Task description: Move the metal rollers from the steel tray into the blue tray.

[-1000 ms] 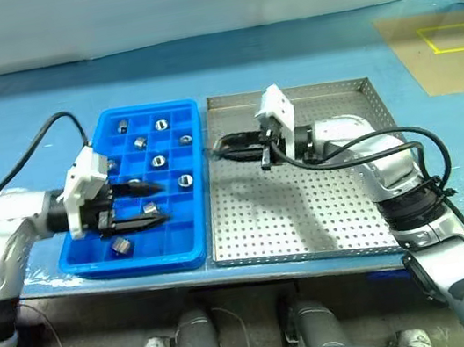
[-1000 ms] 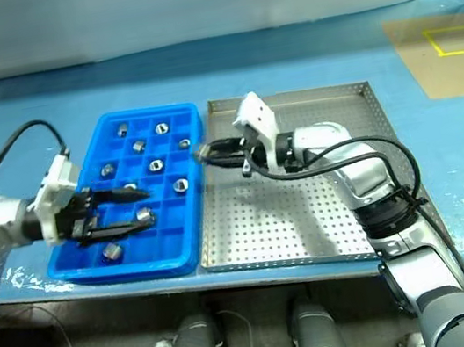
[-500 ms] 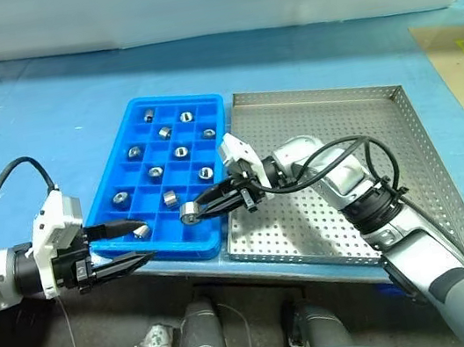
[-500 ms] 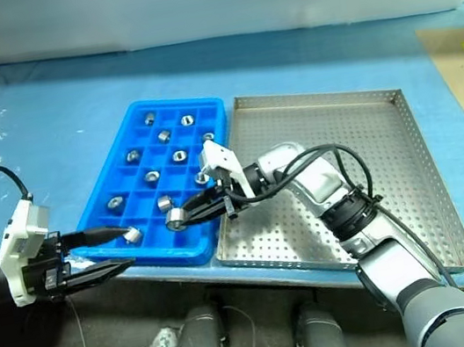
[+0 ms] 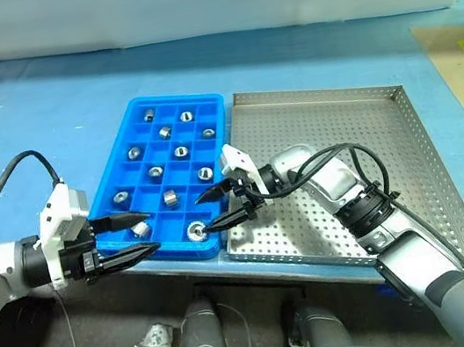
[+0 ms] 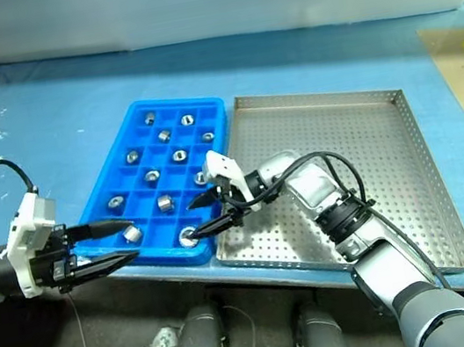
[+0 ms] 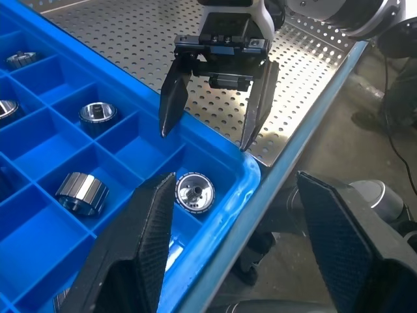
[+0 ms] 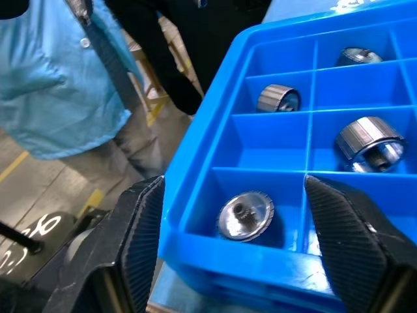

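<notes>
The blue tray (image 5: 175, 98) holds several metal rollers (image 5: 181, 152), one to a compartment. My right gripper (image 5: 205, 214) hangs open over the tray's near right corner, its jaws on either side of a roller (image 5: 195, 230) that lies free in the corner compartment. The same roller (image 8: 245, 214) sits between my right fingers (image 8: 140, 241) in the right wrist view. My left gripper (image 5: 152, 230) is open and holds nothing, at the tray's near edge, pointing toward the right gripper (image 7: 205, 140). No roller shows on the bare perforated floor of the steel tray (image 5: 340, 129).
The trays lie side by side at the table's front edge, with open floor below. A black cable (image 5: 2, 185) loops from my left wrist. A person in a blue coat (image 8: 52, 78) stands beyond the table's edge. A tan sheet (image 5: 462, 55) lies at far right.
My right arm carried a roller from over the steel tray to the blue tray's near right corner, sank and opened; the roller now lies in that compartment. The camera view has shifted.
</notes>
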### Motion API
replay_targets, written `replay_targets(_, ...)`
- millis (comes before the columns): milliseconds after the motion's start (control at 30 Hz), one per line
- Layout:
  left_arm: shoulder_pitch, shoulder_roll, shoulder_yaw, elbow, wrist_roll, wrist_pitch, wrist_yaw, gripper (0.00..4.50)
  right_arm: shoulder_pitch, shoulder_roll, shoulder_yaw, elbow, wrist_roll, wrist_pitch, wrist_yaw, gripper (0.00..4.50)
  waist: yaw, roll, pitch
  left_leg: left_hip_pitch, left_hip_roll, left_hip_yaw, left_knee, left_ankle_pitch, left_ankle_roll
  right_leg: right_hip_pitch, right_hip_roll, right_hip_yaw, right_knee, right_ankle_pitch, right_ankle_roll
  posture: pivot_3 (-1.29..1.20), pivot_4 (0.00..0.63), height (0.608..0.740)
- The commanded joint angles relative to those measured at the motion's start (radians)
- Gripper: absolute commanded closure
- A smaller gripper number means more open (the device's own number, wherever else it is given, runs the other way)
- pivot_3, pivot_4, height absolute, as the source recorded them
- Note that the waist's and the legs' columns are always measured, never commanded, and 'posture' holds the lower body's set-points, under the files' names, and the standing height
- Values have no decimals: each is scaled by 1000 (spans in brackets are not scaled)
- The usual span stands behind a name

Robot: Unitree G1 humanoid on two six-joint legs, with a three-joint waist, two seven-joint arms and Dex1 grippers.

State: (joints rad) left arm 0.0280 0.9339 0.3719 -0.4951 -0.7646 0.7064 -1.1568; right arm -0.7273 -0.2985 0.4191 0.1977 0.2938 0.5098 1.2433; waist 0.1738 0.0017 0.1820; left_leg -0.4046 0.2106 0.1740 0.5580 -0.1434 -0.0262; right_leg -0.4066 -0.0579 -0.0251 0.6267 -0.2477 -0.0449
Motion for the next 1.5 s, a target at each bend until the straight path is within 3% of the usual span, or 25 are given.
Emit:
replay_targets(33, -64, 0, -44, 26, 5, -30, 3, 1391, -20, 4, -64, -40, 0, -30, -51, 1195, 0, 0, 0, 0, 0, 0, 0, 0, -1, 0, 0, 0, 0, 0, 0, 212, 150, 740)
replay_targets(200, -146, -60, -102, 74, 23, -62, 56, 1391, -49, -5, -194, -72, 47, 9, -145, 1195, -3, 0, 0, 0, -2, 0, 2, 1, -1, 0, 0, 0, 2, 0, 0, 163, 150, 740)
replay_targets(367, -251, -146, -200, 219, 132, -173, 83, 1391, 33, -105, -285, -203, 58, 63, -210, 1195, -5, -1, -1, 0, -3, 1, 3, 1, -2, 0, 0, 1, 4, 0, 0, 93, 150, 740)
replay_targets(533, -397, -281, -284, 448, 229, -300, 104, 1391, 152, -180, -400, -291, 58, 117, -343, 1195, -22, -2, -2, 0, -4, 1, 5, 2, -3, 1, -1, 2, 7, 0, 1, -8, 150, 740)
replay_targets(733, -519, -440, -357, 604, 289, -391, 107, 1391, 212, -181, -470, -376, 56, 159, -491, 1195, -65, -2, -2, 2, -3, 1, 8, 3, -4, 0, 0, 3, 13, 0, 1, -71, 150, 740)
replay_targets(967, -554, -469, -386, 670, 315, -436, 59, 1391, 218, -207, -481, -407, 68, 173, -533, 1195, -102, -2, -2, 2, -3, 1, 7, 2, -3, -1, 0, 2, 13, 0, 0, -111, 150, 740)
replay_targets(1500, -599, -478, -387, 711, 324, -441, 35, 1391, 249, -177, -469, -441, 83, 170, -609, 1195, -106, -2, -2, 2, -3, 1, 8, 2, -2, 0, 0, 3, 13, 0, -1, -164, 150, 740)
